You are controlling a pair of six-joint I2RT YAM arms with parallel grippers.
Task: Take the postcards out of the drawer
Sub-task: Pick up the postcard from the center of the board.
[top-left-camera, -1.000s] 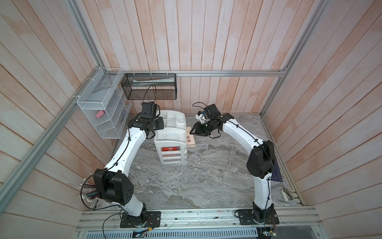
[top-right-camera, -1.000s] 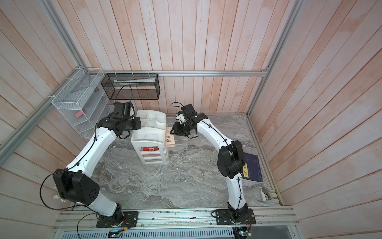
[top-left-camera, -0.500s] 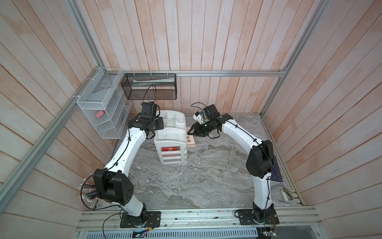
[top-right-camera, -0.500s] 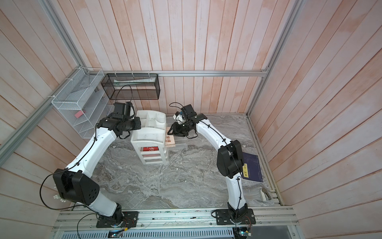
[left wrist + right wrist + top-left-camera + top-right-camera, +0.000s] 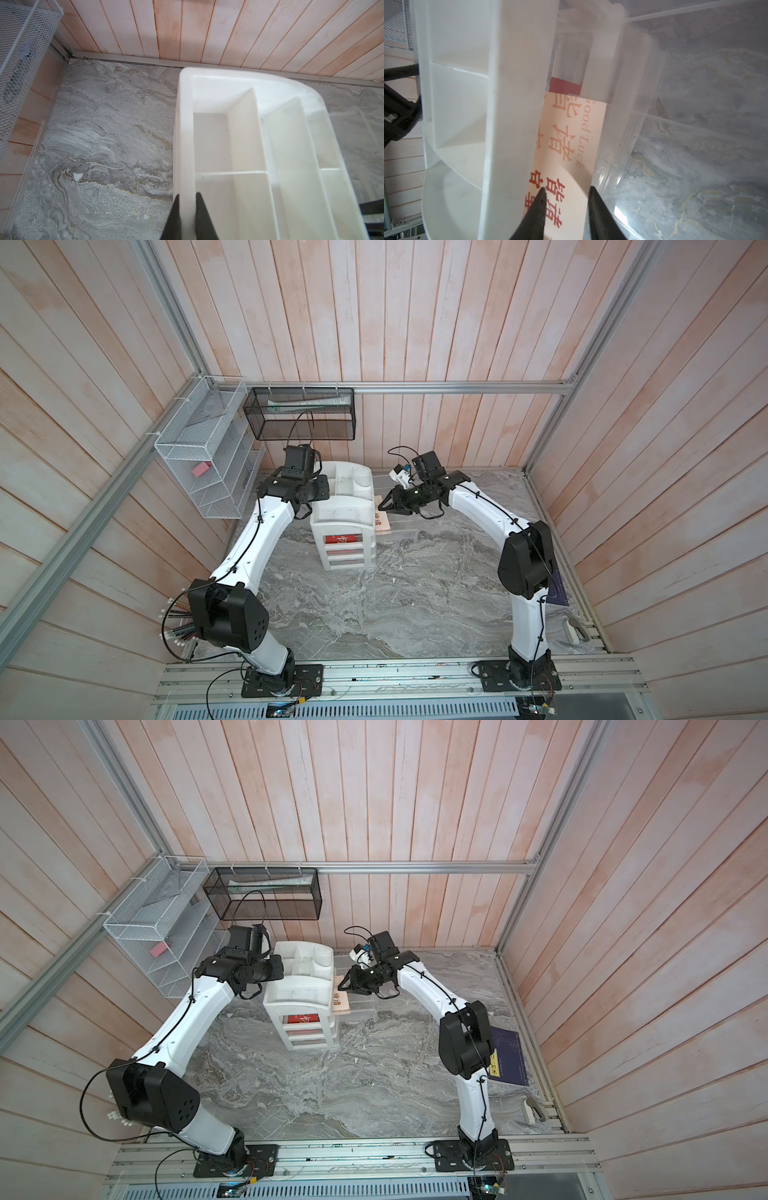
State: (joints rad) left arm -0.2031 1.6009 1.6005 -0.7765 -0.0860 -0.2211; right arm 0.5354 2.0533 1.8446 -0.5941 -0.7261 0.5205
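Jaws of right gripper (image 5: 567, 188) have narrowed about the beige postcard (image 5: 571, 133), pinch uncertain; removal looks begun; left gripper (image 5: 188, 194) clamps the rim of the white desk organizer (image 5: 185, 124).

Both top views | drawer unit (image 5: 345, 512) sits mid-frame on table (image 5: 395, 605) | outer postcard (image 5: 383, 521) lies just right of unit | inner postcard (image 5: 341, 539) lies in unit's top drawer | booklet (image 5: 509, 1060) at table's right edge | wire rack (image 5: 203, 456), mesh basket (image 5: 299, 414) hang upper left

Beige postcard (image 5: 566, 133) with red characters lies in the clear drawer (image 5: 614, 133), overlapping a red postcard (image 5: 564, 87).
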